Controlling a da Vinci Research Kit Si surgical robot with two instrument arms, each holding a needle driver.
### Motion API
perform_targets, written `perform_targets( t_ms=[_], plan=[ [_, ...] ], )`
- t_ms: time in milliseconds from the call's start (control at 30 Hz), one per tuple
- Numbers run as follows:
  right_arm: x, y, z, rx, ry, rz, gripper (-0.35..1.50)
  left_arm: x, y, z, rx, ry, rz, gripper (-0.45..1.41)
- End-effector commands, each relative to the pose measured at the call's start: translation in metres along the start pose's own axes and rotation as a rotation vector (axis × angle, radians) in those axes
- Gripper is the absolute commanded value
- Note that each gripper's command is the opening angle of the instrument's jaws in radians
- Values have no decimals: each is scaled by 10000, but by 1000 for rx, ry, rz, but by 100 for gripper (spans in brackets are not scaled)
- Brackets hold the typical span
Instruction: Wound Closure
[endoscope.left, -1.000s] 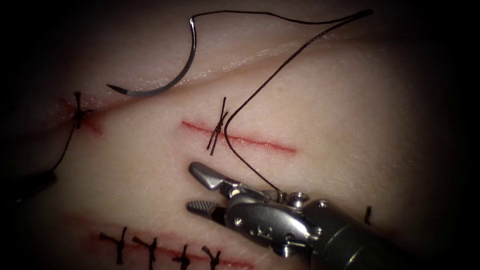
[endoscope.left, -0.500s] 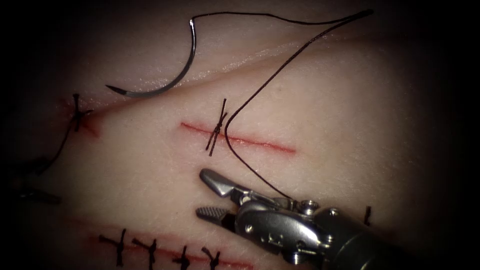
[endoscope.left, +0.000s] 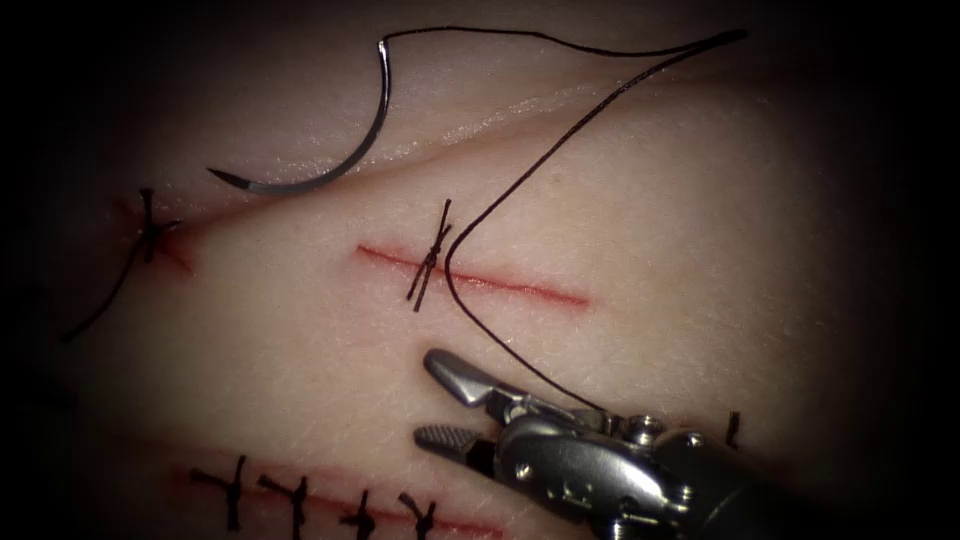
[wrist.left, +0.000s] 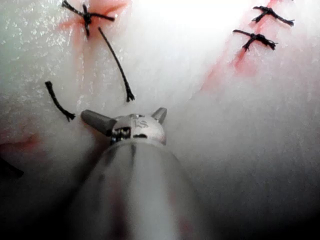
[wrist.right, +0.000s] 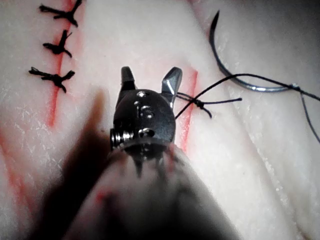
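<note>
Both claws empty; needle (endoscope.left: 330, 150) loose on tissue (endoscope.left: 700, 250).

Stamped mark resembling "15" or "16" showed on the right tool's (wrist.right: 149, 82) wrist housing, similar mark on the left tool (wrist.left: 125, 119) unreadable

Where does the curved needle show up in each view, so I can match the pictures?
Endoscope view: needle lies free on the tissue, above the cut.
Right wrist view: needle lies beyond the open right pincer.
Left wrist view: no needle.
Shared landmark: the knot on the cut.
</note>
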Motion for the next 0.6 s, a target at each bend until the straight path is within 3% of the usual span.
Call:
perform_targets(
  t_ms=[33,133,167,233,300,433,500,533,600],
  plan=[
    [-3,-3,4,3,-9,25,118,-4,6,-3,-7,64,26,57],
    [-2,-1,-4,-4,-36,52,115,9,12,-16,-6,239,87,-45],
    [-1,-2,-5,-8,-39,53,111,12,16,-19,-8,280,122,-45],
    [5,-4,-11,-21,-33,54,66,21,21,-21,-19,312,117,-45],
    [12,-4,-18,-1,-24,54,-35,30,23,-21,-42,327,109,-45],
    [20,4,-32,46,-37,56,-35,58,26,-25,-97,432,91,-42],
    [22,9,-39,52,-35,78,-35,76,26,-29,-96,474,71,-6],
    [23,14,-43,56,-37,118,46,100,27,-34,-103,491,50,24],
    [26,13,-41,56,-39,148,78,120,29,-37,-106,482,48,34]
  ],
)
